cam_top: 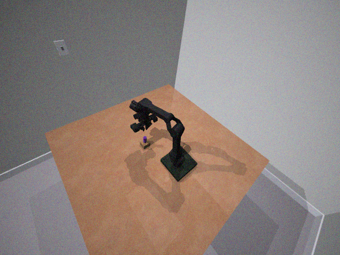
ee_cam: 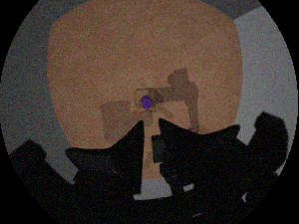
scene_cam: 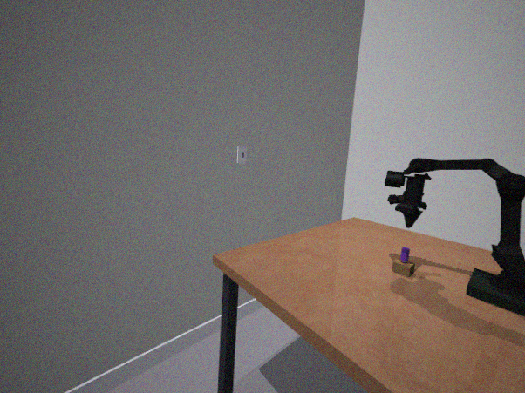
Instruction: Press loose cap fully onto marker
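Note:
The purple cap [cam_top: 144,138] [scene_cam: 405,254] [ee_cam: 146,103] stands upright on top of the small brown holder block [cam_top: 145,146] [scene_cam: 402,268]. It covers the marker, and no separate stretch of marker shows between cap and block. The views are too coarse to tell whether it is fully clicked on. My gripper [cam_top: 144,129] [scene_cam: 408,226] [ee_cam: 150,121] is partly open, with a narrow empty gap between the fingertips. It hangs above the cap, clearly apart from it, pointing down.
The wooden table [cam_top: 101,181] [scene_cam: 332,279] carries the arm's dark square base [cam_top: 186,168] [scene_cam: 486,290], to the right of the holder block in the top and exterior views. Shadows of the arm fall around the block. Grey walls stand behind the table.

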Tool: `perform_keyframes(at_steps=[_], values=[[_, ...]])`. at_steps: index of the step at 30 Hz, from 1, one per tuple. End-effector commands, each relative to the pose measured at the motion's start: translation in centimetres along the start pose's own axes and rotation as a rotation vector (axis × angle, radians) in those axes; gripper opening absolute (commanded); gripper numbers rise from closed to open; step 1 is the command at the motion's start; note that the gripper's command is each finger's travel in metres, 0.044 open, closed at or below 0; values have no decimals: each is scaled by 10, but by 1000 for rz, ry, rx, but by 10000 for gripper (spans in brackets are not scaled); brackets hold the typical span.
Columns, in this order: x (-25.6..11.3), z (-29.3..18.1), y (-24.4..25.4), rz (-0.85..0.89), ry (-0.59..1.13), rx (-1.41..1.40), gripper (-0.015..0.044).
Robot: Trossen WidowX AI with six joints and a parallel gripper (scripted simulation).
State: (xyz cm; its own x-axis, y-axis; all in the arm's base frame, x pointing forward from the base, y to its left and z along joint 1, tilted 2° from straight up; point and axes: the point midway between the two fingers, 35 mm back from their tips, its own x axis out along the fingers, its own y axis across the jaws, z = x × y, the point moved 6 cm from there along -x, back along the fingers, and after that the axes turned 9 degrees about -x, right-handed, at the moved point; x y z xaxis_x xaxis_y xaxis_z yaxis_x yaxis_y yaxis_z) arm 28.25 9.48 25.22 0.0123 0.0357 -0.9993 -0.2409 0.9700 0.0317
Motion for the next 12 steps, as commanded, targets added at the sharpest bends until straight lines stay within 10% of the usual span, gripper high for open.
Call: perform_keyframes(at_steps=[1,12], values=[[-1,0,0,0,1,-4,184],[-1,0,0,0,1,-4,440]])
